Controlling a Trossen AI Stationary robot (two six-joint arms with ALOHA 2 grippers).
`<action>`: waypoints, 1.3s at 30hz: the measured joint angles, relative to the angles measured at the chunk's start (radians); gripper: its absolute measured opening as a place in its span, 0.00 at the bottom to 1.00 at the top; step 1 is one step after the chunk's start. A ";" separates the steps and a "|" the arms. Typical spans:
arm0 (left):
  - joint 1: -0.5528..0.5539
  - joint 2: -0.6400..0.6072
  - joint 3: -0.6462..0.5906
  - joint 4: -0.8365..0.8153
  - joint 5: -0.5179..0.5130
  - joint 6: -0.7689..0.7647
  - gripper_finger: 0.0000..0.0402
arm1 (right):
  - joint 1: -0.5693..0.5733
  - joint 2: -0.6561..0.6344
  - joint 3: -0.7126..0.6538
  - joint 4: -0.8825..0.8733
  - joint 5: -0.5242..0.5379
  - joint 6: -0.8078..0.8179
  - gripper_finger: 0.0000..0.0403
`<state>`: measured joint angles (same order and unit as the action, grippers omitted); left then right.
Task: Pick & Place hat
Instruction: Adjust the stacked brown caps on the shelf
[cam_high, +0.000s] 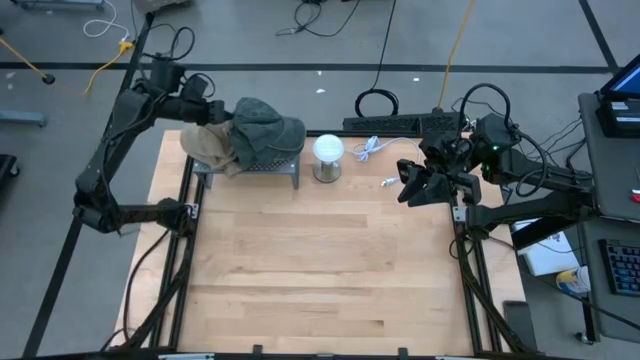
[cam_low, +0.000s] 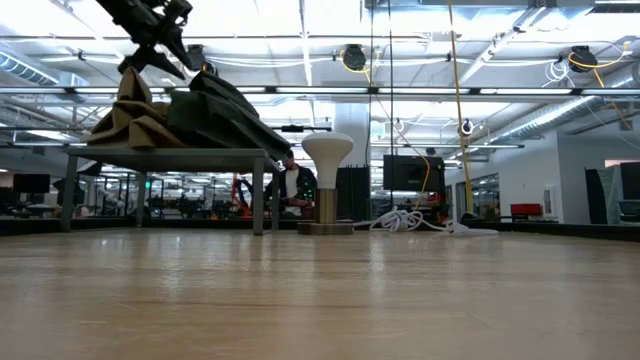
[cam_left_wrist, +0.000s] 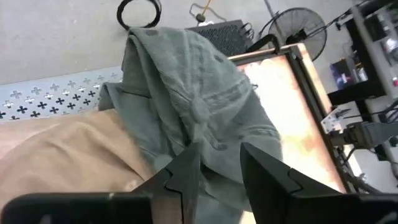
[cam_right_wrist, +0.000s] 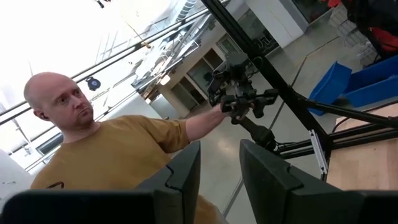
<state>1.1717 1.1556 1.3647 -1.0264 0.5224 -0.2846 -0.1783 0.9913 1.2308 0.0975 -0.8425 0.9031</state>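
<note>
The task was all but done, as far as the views showed. The grey-green hat (cam_high: 265, 130) lay crumpled on top of a small metal rack (cam_high: 252, 166) at the far left of the wooden table (cam_high: 320, 270), overlapping a tan hat (cam_high: 207, 145) that sat just beside it on the same perforated shelf. The left gripper (cam_left_wrist: 216, 163) hovered over the pair from the rack's outer side, its fingers (cam_left_wrist: 186, 171) a little apart with the grey-green fabric showing in the gap beyond them; nothing was pinched between them, so the hat counted as already let go. From the low view the same gripper (cam_low: 152, 32) hung above the tan hat's folds, the stack resting undisturbed on the rack. A white mushroom-shaped lamp (cam_high: 328, 156) stood just beside the rack, and white cable (cam_high: 372, 147) lay behind it. The right gripper (cam_high: 418, 185) waited, raised near the table's right edge, fingers (cam_right_wrist: 183, 171) apart and empty, pointing off toward a person in the room. Left to do, by my reading: only draw the left arm back, leaving the hats on the rack.
</note>
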 joint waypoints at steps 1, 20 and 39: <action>-0.001 -0.012 0.000 0.000 0.000 -0.007 0.30 | 0.000 0.000 0.000 0.000 0.000 -0.001 0.26; -0.193 -0.428 0.000 -0.004 0.008 0.023 0.30 | -0.002 -0.037 -0.069 -0.010 0.101 -0.336 0.26; -0.056 -0.874 -0.116 0.140 -0.014 0.085 0.30 | 0.140 -0.274 -0.568 0.041 0.897 -0.649 0.26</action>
<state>1.1159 0.2813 1.2490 -0.8865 0.5087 -0.1997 -0.0380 0.7172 0.6627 0.1389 0.0549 0.2539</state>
